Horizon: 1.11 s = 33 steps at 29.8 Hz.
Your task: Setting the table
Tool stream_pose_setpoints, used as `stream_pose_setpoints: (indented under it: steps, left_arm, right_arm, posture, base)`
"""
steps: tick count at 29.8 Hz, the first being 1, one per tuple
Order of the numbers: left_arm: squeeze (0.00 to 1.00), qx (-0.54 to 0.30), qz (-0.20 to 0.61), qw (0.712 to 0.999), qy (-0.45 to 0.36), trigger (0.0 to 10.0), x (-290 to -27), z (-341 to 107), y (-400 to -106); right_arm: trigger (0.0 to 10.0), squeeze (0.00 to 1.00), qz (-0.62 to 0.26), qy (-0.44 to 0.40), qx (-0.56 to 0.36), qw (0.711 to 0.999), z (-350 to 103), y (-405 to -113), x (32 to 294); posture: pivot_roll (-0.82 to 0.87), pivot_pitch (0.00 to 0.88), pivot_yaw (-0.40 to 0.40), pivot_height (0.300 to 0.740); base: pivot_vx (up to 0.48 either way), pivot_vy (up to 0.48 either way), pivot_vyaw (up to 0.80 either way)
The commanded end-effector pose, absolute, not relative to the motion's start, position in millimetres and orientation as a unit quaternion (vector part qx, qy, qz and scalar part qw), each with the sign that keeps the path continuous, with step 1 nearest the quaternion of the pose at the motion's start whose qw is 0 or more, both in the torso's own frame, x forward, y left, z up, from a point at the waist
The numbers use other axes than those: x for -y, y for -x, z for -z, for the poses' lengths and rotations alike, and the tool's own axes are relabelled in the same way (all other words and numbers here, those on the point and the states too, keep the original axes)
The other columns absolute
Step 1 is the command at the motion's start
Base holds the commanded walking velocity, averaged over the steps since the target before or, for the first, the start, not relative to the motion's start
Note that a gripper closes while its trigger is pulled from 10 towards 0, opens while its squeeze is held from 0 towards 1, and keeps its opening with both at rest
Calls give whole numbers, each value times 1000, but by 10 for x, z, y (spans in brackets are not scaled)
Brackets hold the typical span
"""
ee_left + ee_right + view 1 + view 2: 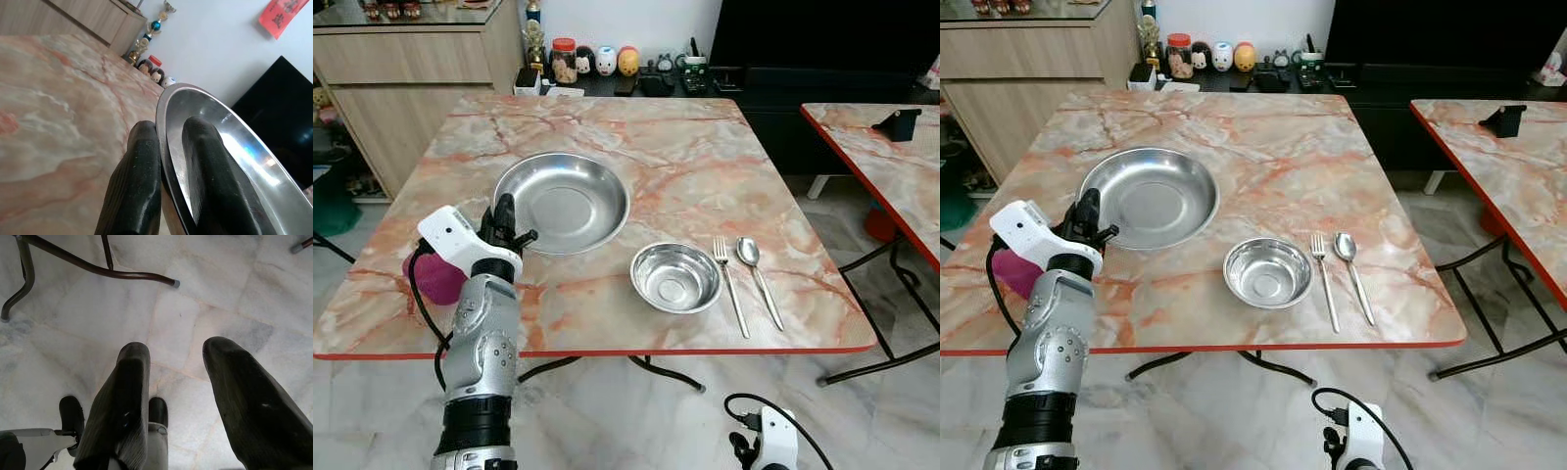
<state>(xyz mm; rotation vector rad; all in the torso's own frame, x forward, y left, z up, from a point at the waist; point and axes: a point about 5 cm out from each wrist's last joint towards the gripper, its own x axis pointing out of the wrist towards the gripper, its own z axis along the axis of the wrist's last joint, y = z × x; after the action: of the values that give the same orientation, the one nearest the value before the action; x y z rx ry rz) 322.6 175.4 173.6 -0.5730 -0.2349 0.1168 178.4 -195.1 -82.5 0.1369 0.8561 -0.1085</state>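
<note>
Silver right arm hangs idle low by the marble floor, its right hand with black fingers spread apart and nothing between them. Nearer the desk edge, the silver left arm reaches up over the pink-and-cream marbled desk with the red rim, and the left hand pinches the near rim of the large round shallow steel plate; in the left wrist view one finger sits outside the rim and the other inside, clamped on it. Plate is held up above the desk's left-centre. Right of it, near the front edge, a small round steel bowl, then a steel fork and steel spoon lying side by side, apart from the bowl. Step in hand looks like placing the plate. Next move probably calls for carrying it toward the bowl and cutlery without tipping it, then letting go.
</note>
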Motion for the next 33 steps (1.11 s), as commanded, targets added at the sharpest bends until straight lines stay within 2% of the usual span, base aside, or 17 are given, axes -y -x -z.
stream_pose_setpoints:
  steps: [1, 18, 23, 33]
  left_arm:
    - [0, 127, -49, 951, 278, 10000, -1736, -1792, -3209]
    - [0, 125, -48, 953, 274, 10000, -1733, -1800, -3206]
    - [0, 125, -49, 953, 273, 10000, -1733, -1807, -3212]
    - [0, 121, -48, 955, 268, 10000, -1723, -1797, -3220]
  right_arm:
    - [10000, 0, 60, -69, -410, 908, 820, -1785, 1971]
    - [10000, 0, 61, -68, -411, 907, 822, -1781, 1973]
    - [10000, 0, 60, -66, -411, 907, 823, -1778, 1974]
    - [10000, 0, 58, -63, -412, 907, 825, -1773, 1975]
  posture:
    - [57, 0, -44, 740]
    - [58, 0, -46, 740]
    - [59, 0, -46, 740]
    - [56, 0, -43, 740]
  base:
    - [0, -480, 0]
    - [0, -480, 0]
    - [0, 0, 0]
    - [0, -480, 0]
